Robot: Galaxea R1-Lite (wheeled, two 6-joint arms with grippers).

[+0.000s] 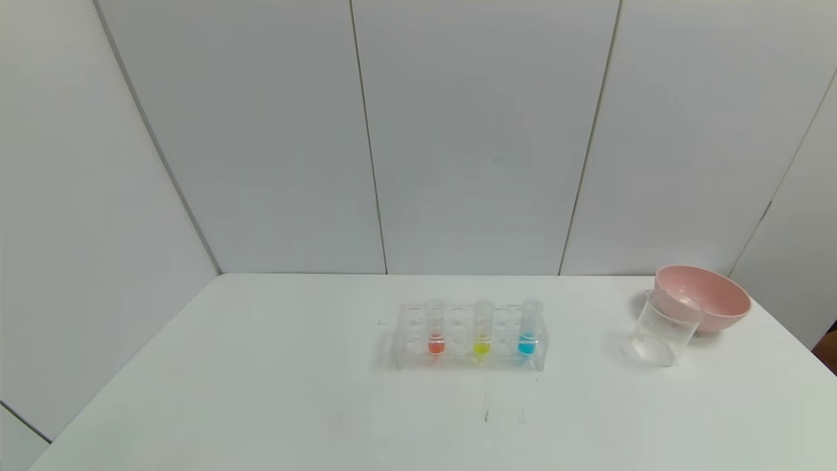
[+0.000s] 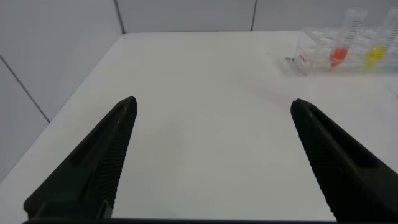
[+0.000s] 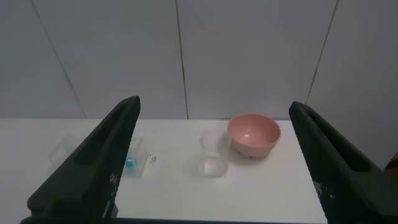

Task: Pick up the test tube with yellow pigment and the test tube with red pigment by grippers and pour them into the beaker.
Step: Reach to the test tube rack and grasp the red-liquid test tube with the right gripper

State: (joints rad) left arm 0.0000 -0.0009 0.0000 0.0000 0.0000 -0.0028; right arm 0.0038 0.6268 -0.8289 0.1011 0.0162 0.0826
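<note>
My left gripper point(image 2: 212, 112) and right gripper point(image 3: 214, 115) are both wide open, over the white table point(image 1: 261, 392), well apart from the rack point(image 1: 471, 337).

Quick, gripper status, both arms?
Left gripper: open, holding nothing, over bare table.
Right gripper: open, holding nothing, back from the beaker.

- The test tube with red pigment point(image 1: 435, 330): clear, with orange-red liquid at the bottom.
- The test tube with yellow pigment point(image 1: 482, 330): clear, with yellow liquid.
- The third tube point(image 1: 528, 330): clear, with blue liquid.
- The rack point(image 1: 409, 343): colourless, see-through.
- The beaker point(image 1: 664, 327): clear, colourless.
- The bowl point(image 1: 709, 297): plain pink.
- The bench point(image 1: 261, 392): white.
- The left hand point(image 2: 213, 107) and the right hand point(image 3: 214, 107): black fingers, ridged on the inner faces.
</note>
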